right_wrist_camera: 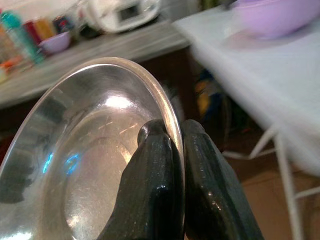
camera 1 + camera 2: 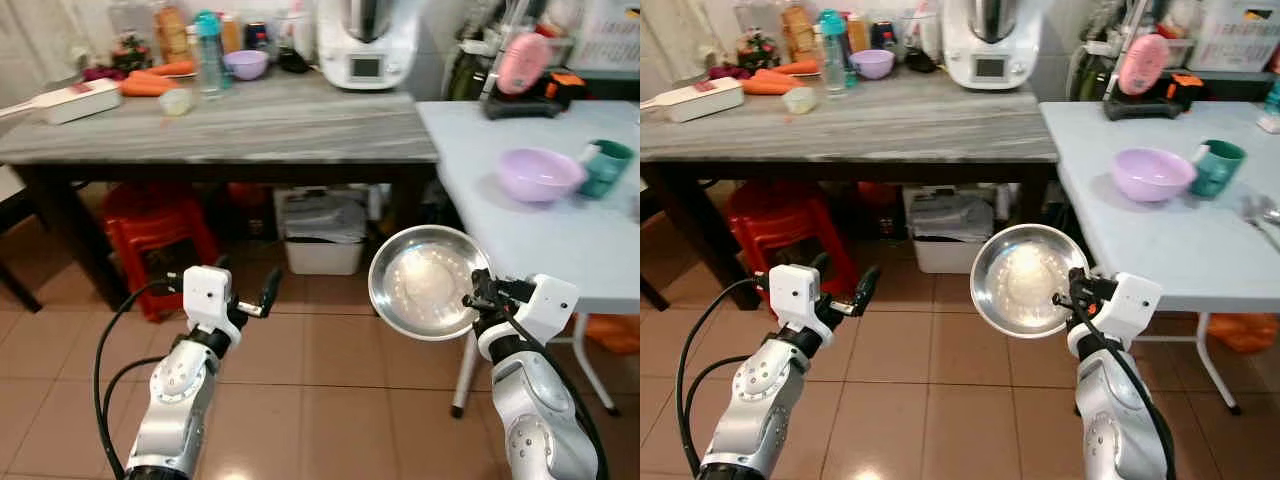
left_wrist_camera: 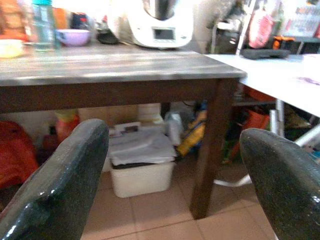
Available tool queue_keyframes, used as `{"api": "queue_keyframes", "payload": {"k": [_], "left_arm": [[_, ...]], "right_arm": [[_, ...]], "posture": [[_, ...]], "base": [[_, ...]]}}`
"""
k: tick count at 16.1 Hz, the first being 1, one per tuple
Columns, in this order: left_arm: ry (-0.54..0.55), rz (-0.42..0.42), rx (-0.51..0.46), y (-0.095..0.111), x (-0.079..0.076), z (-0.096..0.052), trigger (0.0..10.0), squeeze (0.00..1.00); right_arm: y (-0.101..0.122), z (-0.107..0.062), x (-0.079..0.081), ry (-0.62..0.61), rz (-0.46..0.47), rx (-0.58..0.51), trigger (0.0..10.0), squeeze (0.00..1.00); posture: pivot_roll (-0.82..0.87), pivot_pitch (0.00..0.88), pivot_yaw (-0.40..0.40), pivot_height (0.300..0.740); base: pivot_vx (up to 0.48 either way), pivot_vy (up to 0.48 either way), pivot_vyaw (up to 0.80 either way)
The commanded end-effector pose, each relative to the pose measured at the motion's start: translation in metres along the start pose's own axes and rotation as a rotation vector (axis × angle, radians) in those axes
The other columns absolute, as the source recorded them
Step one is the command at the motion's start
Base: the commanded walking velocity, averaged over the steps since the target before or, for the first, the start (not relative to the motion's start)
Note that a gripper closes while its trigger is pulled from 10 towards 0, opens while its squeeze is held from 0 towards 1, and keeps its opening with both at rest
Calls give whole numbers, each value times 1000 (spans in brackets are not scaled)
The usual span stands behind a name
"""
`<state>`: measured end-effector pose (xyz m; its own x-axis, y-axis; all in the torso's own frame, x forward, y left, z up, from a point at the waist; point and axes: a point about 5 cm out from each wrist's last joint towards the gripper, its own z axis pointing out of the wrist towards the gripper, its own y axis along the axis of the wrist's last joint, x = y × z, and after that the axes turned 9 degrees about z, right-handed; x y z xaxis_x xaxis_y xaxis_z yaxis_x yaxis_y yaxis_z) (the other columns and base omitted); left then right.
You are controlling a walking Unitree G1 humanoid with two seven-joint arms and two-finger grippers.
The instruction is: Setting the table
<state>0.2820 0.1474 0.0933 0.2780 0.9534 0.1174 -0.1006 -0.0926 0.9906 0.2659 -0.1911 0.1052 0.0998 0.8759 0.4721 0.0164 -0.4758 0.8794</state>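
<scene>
A shiny steel plate (image 2: 425, 281) is held up on edge in front of me, its hollow side facing me. My right gripper (image 2: 478, 297) is shut on the plate's rim (image 1: 172, 131), one finger on each side. The plate hangs over the tiled floor, just left of the white table (image 2: 520, 230), where a purple bowl (image 2: 540, 173) and a green cup (image 2: 606, 167) stand. My left gripper (image 2: 262, 296) is raised over the floor, open and empty, with its fingers (image 3: 65, 180) wide apart.
A long grey-topped table (image 2: 230, 130) stands ahead with a kitchen machine (image 2: 365, 45), a small purple bowl (image 2: 246, 64), bottles and carrots on it. Under it are a red stool (image 2: 155, 235) and a white bin (image 2: 322, 235). A spoon (image 2: 1260, 212) lies on the white table.
</scene>
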Motion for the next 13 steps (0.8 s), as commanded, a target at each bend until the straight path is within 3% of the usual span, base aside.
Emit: {"api": "queue_keyframes", "payload": {"k": [1,4,6,11,13], "left_arm": [[16,13,8,-1,7,-2,10000,0],[17,17,10,-1,6,-1,10000,0],[35,42,0,0,8,0,10000,0],[-24,19,-9,1,3,0,10000,0],[-30,18,-14,2,2,0,10000,0]], "right_arm": [[3,2,9,28,16,-19,10000,0],[3,3,10,31,16,-23,10000,0],[4,2,9,28,17,-27,10000,0],[4,3,10,30,20,-32,10000,0],[5,4,10,31,20,-35,10000,0]], "posture": [[-26,0,-5,740],[-27,0,-3,740],[-29,0,-1,740],[-27,0,-1,740],[-27,0,-2,740]], "base": [[0,480,0],[0,480,685],[0,0,478],[0,0,0],[283,0,0]]}}
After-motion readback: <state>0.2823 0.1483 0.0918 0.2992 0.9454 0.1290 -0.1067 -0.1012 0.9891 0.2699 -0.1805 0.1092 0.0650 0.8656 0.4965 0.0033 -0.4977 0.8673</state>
